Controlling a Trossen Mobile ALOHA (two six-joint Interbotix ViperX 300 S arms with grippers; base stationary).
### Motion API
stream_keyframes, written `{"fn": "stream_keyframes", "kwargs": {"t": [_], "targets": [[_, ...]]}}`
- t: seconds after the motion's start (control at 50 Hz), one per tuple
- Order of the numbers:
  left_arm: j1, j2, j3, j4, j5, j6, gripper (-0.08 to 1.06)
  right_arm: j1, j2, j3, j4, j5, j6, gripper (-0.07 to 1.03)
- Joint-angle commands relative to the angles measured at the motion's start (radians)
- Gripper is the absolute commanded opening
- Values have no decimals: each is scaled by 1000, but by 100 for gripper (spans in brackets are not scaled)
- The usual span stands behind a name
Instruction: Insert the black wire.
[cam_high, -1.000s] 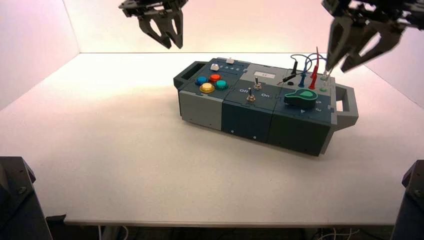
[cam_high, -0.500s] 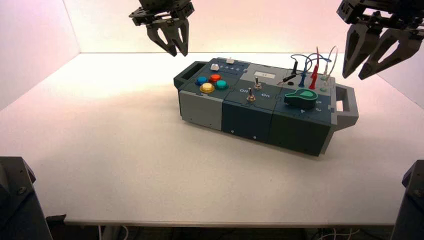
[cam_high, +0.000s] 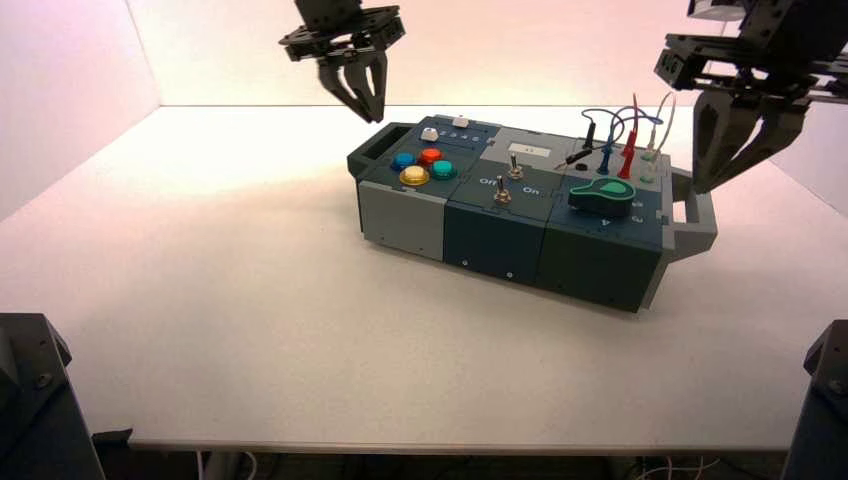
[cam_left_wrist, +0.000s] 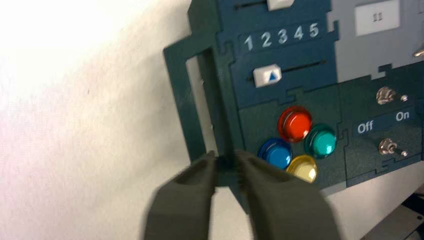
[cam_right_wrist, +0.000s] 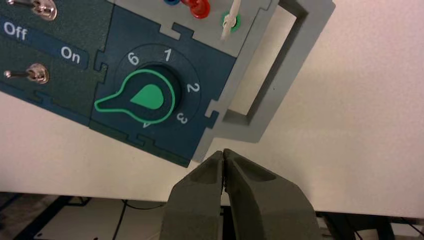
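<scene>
The black wire (cam_high: 578, 156) is at the box's back right corner: one slim black plug stands upright, and another lies loose on the top beside the blue and red plugs. It does not show in either wrist view. My left gripper (cam_high: 365, 105) (cam_left_wrist: 226, 159) hangs above the box's left handle (cam_left_wrist: 200, 95), its fingers only slightly apart and empty. My right gripper (cam_high: 706, 180) (cam_right_wrist: 223, 152) is shut on nothing, just off the grey right handle (cam_right_wrist: 280, 75), well to the right of the black wire.
The box (cam_high: 520, 225) stands slightly turned on the white table. Red (cam_left_wrist: 295, 123), teal (cam_left_wrist: 321, 141), blue (cam_left_wrist: 275, 152) and yellow (cam_left_wrist: 302, 168) buttons are near the left gripper. A green knob (cam_right_wrist: 137, 97) and a white lead in a green socket (cam_right_wrist: 231, 20) are near the right gripper.
Both grippers have closed from partly open. The left arm moved right and down toward the box's left end. The right gripper came down beside the right handle.
</scene>
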Motion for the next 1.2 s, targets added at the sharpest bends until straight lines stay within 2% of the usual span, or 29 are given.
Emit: {"fn": "stream_keyframes", "kwargs": {"t": [0.02, 0.34, 0.58, 0.7, 0.92, 1.2], "targets": [[-5, 15, -63, -3, 18, 17, -2, -3, 5, -29, 0, -14, 0, -2], [-3, 115, -137, -3, 58, 18, -3, -3, 55, -37, -3, -28, 2, -2], [-5, 169, -176, -3, 103, 14, -3, -25, 158, -78, -21, -57, 9, -2], [-5, 173, -172, -3, 109, 9, -3, -49, 225, -112, -28, -64, 9, -2], [-3, 181, -160, -2, 141, -9, -3, -52, 324, -170, -37, -80, 9, -2], [-2, 167, -100, 0, 156, -14, -3, -54, 407, -236, -51, -94, 8, -2]]}}
